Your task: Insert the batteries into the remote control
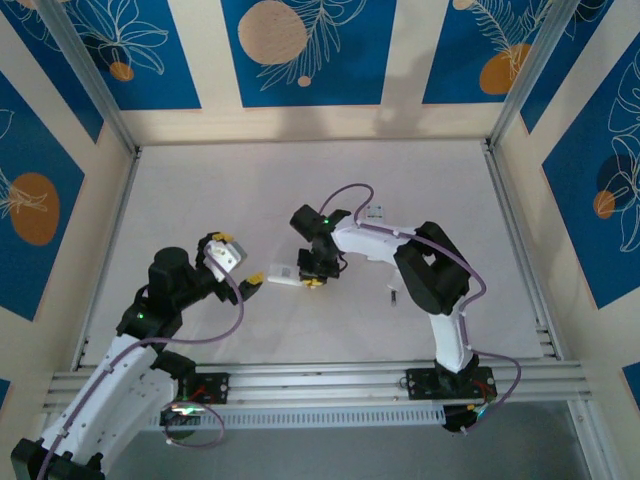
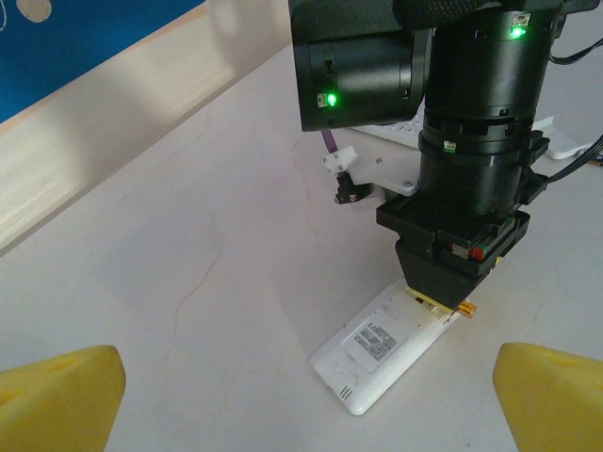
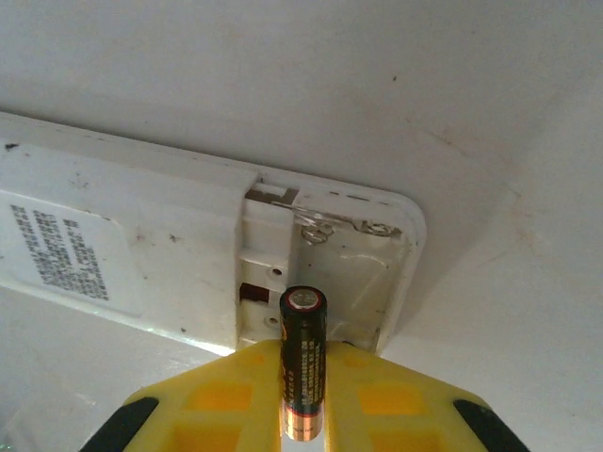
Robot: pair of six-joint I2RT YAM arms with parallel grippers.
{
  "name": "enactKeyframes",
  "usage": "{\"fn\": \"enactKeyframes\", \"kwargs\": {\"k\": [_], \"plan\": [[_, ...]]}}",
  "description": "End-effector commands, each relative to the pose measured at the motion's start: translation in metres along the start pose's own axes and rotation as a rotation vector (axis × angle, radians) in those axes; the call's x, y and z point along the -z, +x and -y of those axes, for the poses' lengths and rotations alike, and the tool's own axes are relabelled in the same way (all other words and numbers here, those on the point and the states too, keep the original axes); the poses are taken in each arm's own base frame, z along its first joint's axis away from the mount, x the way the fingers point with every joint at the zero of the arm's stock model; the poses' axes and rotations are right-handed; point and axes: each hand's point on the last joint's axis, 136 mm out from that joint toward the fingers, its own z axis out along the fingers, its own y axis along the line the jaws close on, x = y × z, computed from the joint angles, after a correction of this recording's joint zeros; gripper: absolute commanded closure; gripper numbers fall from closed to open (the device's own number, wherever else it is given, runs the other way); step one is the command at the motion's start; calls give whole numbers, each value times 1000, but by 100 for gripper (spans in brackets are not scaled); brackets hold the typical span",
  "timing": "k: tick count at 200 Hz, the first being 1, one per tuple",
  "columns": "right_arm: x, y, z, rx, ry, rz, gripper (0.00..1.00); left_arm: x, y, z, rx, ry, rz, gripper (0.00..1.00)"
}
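Above the opened remote, the right pincer clamps a battery (left pincer gapes wide).

Pale counter, cream walls on left, right and far sides, blue panels with orange discs and white leaf outlines, aluminium posts at far corners, aluminium rails along near edge.

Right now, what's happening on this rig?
The right gripper holds a battery between its yellow fingers, with the battery's tip at the edge of the open battery compartment of the white remote. The remote lies back-up on the table. The battery is not yet seated. The left gripper is open and empty, hovering near the remote's other end.
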Motion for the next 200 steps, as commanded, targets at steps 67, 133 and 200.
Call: {"fn": "enactKeyframes", "kwargs": {"k": [67,133,200], "plan": [[10,7,-7,-39,-21,-30,75,0,2,0,-14,-4,-2,0],[8,2,-4,-64,-24,-16,82,0,2,0,-12,-5,-4,0],[3,-7,3,-102,-23,3,86,-1,2,1,-11,2,-4,0]]}}
